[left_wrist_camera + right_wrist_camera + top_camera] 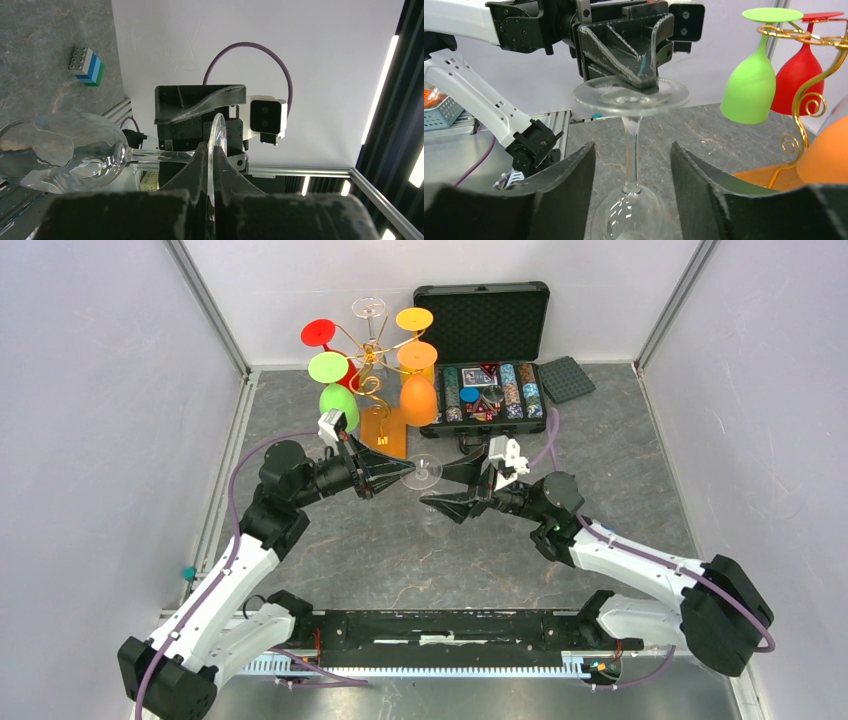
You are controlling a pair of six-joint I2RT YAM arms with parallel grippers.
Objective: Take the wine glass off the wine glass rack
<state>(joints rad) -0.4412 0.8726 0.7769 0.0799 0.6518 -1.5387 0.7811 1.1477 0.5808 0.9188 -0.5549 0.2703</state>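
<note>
A clear wine glass (pixel 422 472) hangs upside down, away from the rack, between the two arms. My left gripper (pixel 400 473) is shut on the edge of its round foot (pixel 218 145); the bowl (pixel 65 150) hangs below. My right gripper (pixel 446 486) is open, its fingers (pixel 569 175) on either side of the stem (pixel 631 145) without touching it. The left gripper's fingertips (pixel 646 80) press on the foot from above and below. The golden wire rack (pixel 370 358) on its orange base (pixel 385 427) stands behind the left gripper, also showing in the right wrist view (pixel 819 75).
The rack holds green (pixel 338 405), red (pixel 320 335) and orange (pixel 418 395) glasses and one clear glass (pixel 368 308) on top. An open black chip case (pixel 490 350) stands right of it. A coloured brick block (pixel 87 66) lies on the table. Walls close in both sides.
</note>
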